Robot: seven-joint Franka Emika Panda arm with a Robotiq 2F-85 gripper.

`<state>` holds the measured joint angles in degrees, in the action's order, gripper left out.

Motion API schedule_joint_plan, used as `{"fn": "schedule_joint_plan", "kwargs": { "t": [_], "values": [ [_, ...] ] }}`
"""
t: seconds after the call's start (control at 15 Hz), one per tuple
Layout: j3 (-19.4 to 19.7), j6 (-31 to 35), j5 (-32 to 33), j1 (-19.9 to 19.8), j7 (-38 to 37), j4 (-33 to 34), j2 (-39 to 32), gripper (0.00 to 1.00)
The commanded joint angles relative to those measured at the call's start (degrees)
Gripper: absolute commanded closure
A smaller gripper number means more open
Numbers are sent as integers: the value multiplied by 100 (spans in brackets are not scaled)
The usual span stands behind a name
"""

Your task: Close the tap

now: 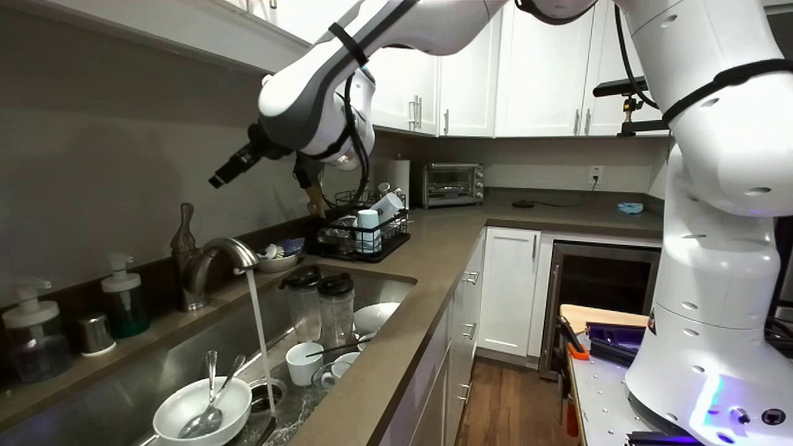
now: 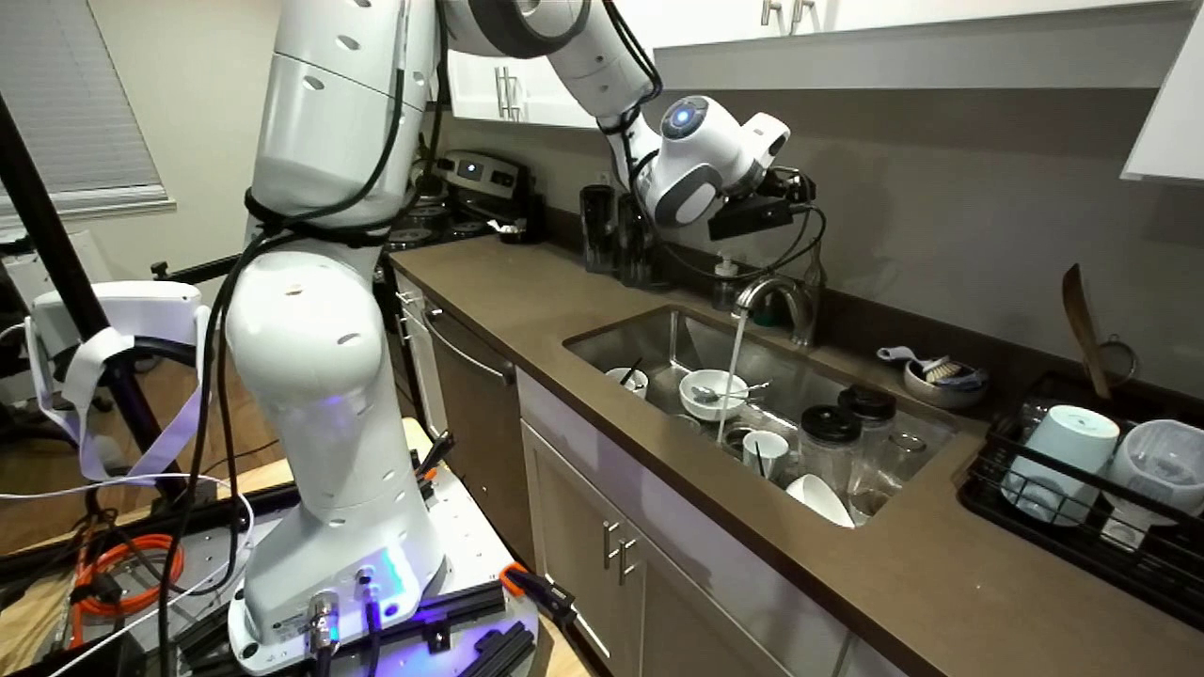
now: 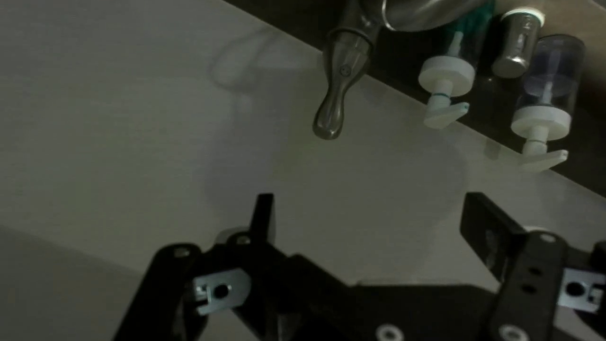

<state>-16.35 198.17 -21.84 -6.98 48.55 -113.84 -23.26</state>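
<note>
The silver tap (image 1: 197, 272) stands behind the sink, and it also shows in an exterior view (image 2: 798, 303). Its lever handle (image 1: 184, 229) points upright. A stream of water (image 1: 260, 328) runs from the spout into the sink. In the wrist view, which stands upside down, the handle (image 3: 337, 90) points down from the top middle, and part of the spout (image 3: 416, 12) shows. My gripper (image 3: 367, 201) is open and empty, its fingers wide apart with only wall behind them. In an exterior view the gripper (image 1: 226, 172) is above the handle, apart from it.
Soap bottles (image 1: 124, 294) and a metal cup (image 1: 96, 334) stand beside the tap. A brush bowl (image 1: 279, 263) and black dish rack (image 1: 378, 241) are on its other side. The sink (image 2: 673, 329) holds bowls, mugs and clear bottles. Upper cabinets (image 1: 464, 80) hang overhead.
</note>
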Motion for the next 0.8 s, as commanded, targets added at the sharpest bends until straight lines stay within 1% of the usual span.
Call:
{"fn": "schedule_joint_plan", "kwargs": {
  "t": [0.0, 0.07, 0.13, 0.2, 0.27, 0.33, 0.4, 0.53, 0.73],
  "values": [
    [-391, -1, 649, -554, -313, 818, -534, 13],
    [-493, -3, 783, -671, -390, 976, -635, 32],
    [-566, -5, 903, -763, -433, 1156, -760, 40],
    [-652, -6, 1007, -858, -476, 1294, -864, 45],
    [-717, -7, 1084, -917, -505, 1442, -970, 45],
    [-834, -7, 1207, -1044, -532, 1612, -1082, 42],
    [-905, -7, 1292, -1104, -548, 1736, -1188, 47],
    [-1026, -8, 1399, -1178, -552, 1941, -1378, 70],
    [-1184, -7, 1479, -1260, -550, 2179, -1641, 92]
  ]
}}
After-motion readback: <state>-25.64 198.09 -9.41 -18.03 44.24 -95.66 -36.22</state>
